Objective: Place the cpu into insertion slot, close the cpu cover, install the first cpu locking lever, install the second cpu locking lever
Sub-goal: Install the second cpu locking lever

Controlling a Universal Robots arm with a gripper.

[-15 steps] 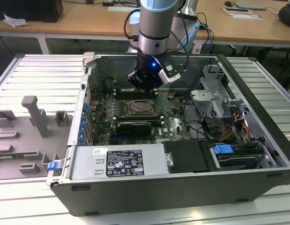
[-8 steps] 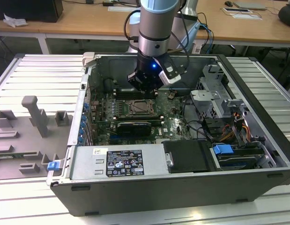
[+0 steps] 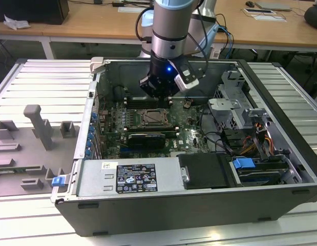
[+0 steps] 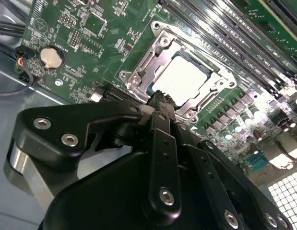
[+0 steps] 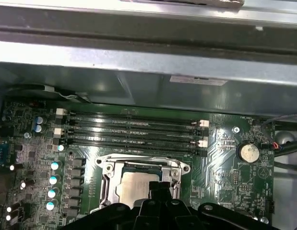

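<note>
The cpu (image 4: 182,79) lies flat in the insertion slot (image 3: 157,118), its pale metal top showing in both wrist views (image 5: 134,184). The cpu cover (image 4: 160,45), a silver frame (image 5: 107,175), lies down around the chip's edges. My gripper (image 4: 159,98) hangs just above the near edge of the socket. Its black fingers are shut together with nothing between them, the tips (image 5: 160,188) over the cpu's rim. In the exterior view the gripper (image 3: 159,95) sits inside the open computer case, a little above the board.
Long memory slots (image 5: 131,132) run beside the socket. A coin battery (image 4: 51,57) sits on the green board. A black card (image 3: 145,139), power supply (image 3: 127,177), drive cage (image 3: 235,110) and cables crowd the case. Grey fixtures (image 3: 38,128) stand at the exterior view's left.
</note>
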